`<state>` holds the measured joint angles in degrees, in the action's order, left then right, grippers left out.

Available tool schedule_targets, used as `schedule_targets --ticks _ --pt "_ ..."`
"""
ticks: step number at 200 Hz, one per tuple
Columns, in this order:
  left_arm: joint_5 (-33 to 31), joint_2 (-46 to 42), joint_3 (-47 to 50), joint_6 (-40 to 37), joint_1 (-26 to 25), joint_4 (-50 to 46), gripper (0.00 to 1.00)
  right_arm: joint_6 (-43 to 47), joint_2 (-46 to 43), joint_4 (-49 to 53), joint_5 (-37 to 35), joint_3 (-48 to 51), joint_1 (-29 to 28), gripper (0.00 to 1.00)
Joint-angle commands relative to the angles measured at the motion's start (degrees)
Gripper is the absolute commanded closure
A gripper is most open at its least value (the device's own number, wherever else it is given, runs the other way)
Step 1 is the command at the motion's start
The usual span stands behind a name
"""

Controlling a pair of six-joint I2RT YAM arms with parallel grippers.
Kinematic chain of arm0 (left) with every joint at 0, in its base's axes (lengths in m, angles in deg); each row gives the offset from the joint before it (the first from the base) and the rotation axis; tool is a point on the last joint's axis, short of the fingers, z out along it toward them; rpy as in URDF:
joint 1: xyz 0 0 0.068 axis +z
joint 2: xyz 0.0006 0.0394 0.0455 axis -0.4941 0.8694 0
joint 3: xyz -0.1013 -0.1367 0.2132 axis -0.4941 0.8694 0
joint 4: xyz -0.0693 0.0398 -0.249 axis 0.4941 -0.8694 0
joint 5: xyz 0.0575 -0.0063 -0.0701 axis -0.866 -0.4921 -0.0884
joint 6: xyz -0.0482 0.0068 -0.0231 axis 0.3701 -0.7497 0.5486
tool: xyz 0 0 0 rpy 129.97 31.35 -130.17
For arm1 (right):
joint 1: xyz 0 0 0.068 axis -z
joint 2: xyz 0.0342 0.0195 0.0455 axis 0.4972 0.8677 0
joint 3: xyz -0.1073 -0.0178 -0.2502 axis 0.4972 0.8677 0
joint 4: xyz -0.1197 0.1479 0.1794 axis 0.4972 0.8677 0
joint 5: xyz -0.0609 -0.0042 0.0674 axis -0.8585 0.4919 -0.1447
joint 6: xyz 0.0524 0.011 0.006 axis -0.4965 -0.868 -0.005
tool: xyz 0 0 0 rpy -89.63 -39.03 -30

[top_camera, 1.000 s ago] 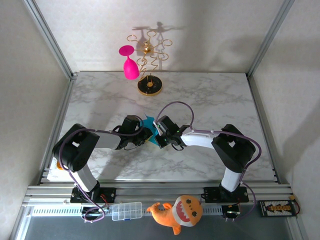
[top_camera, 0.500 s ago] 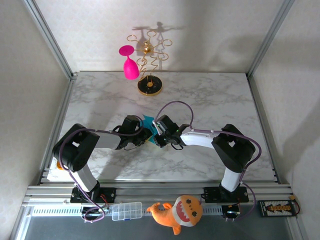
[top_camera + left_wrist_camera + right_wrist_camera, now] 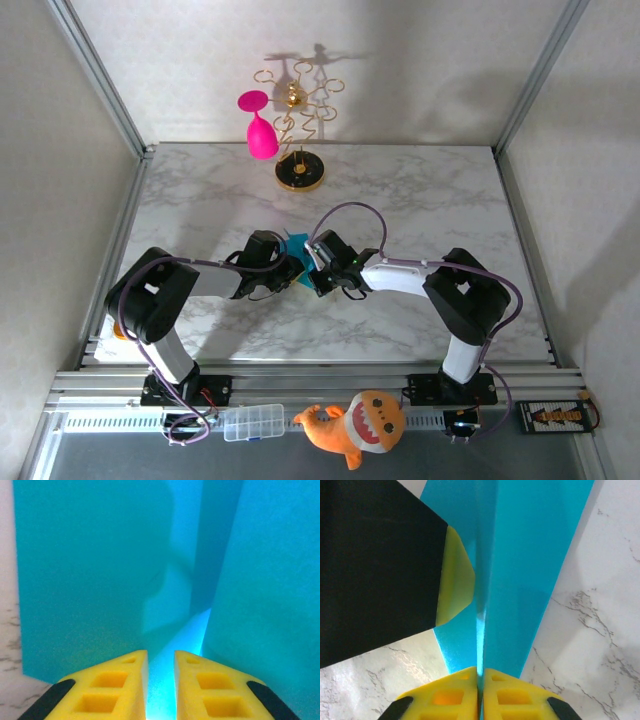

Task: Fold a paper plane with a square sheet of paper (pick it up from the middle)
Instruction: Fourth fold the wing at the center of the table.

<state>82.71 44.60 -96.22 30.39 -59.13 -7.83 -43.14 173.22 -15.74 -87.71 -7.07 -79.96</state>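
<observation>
Right wrist: right gripper (image 3: 481,671) clamped on the turquoise paper (image 3: 530,555), looks like creasing it, while left gripper (image 3: 161,654) nips it narrow as an anchor, nearer than the gold stand (image 3: 299,178)

Bright even light, soft shadow of the gold stand (image 3: 299,180) on the back wall (image 3: 420,70), wrist close-ups slightly soft-focus.

Sheet of paper (image 3: 100,555): plain turquoise-blue with no print, deeper teal in the shaded folds, pale glowing cyan along the crease.
Left hand (image 3: 161,656): bright yellow fingers with black patches at the outer edges.
Right hand (image 3: 481,672): the same yellow with black patches.
Counter (image 3: 420,190): white marble pattern with soft grey veins.
Left arm (image 3: 205,283) and right arm (image 3: 400,275): black joints, white middle links, dull purple cables.
Goblet (image 3: 261,135): solid hot pink.
Stand (image 3: 299,170): shiny gold wire, dark round base rimmed in gold.
Plush toy (image 3: 360,425): orange with a white front.
</observation>
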Motion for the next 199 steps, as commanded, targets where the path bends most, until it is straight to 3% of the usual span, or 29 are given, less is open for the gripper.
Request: schedule_targets --ticks 1,70,199 --pt "-1.34 3.7 -0.1 -0.23 -0.8 -3.55 0.8 1.4 1.38 0.44 2.14 -1.39 -0.51 0.91" --pt "-3.25 -1.42 0.0 -1.51 -0.63 -5.36 0.84 2.38 3.2 2.42 6.13 -3.54 0.11 0.96" --pt "-2.55 -4.03 1.07 -4.35 -0.19 -1.86 0.8 3.82 4.89 2.02 22.87 -4.04 6.53 0.96"
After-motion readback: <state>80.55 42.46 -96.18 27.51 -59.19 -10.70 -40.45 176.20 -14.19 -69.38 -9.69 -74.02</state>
